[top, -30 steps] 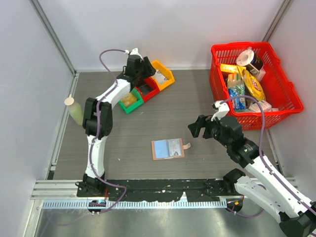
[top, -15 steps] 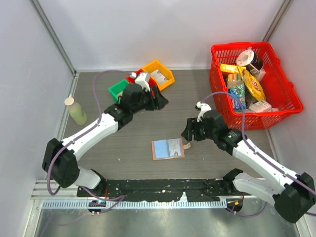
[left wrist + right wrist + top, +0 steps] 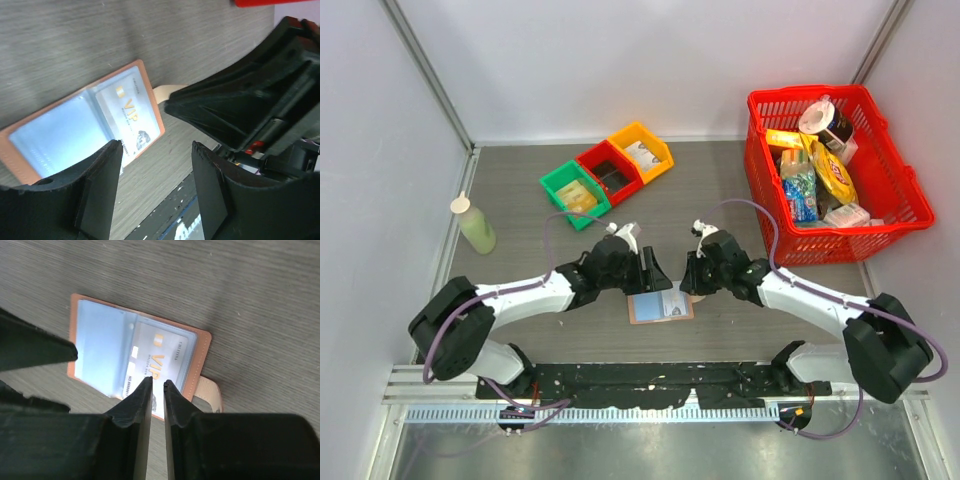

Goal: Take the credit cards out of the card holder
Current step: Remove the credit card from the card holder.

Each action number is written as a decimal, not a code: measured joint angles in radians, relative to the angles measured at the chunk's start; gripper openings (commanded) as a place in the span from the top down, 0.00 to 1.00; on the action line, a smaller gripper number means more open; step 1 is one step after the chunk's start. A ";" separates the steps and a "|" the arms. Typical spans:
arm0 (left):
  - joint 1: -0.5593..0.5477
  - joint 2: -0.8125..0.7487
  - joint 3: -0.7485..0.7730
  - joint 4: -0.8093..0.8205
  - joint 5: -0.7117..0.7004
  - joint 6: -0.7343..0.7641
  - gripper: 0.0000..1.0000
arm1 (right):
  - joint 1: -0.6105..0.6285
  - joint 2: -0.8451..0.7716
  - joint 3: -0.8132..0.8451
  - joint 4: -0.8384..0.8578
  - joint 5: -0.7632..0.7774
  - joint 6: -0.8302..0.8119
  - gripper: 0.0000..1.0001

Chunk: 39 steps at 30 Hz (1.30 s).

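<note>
Tabletop first, grey wood-grain, and on its far right sits the red wire-style shopping basket, piled with groceries: a yellow bag carries a red roundel, but the lettering is too small to read. Both arms reach in low toward the middle. Far left of centre sits a row of bins, green, red and yellow, touching side by side, and a bottle of pale green liquid stands upright near the left wall. Now the action: the card holder lies spread open and flat, centre-near, right between the two grippers. Left gripper hangs over it with jaws spread wide, nothing in them. Right gripper comes in from the other side, jaws all but pressed together, just a thin slit left, tips over the holder's near edge; whether they nip anything I can't tell. One credit card sits in the clear pocket nearest the snap tab, gold "VIP" plain to read, finer print illegible.
</note>
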 measured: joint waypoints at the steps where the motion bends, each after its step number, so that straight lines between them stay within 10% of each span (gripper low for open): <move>1: -0.011 0.015 -0.003 0.023 0.002 -0.014 0.41 | 0.000 0.013 -0.011 0.016 0.000 0.006 0.82; 39: -0.041 0.213 -0.175 0.386 -0.042 -0.265 0.67 | -0.004 0.116 -0.129 0.207 -0.024 0.092 0.87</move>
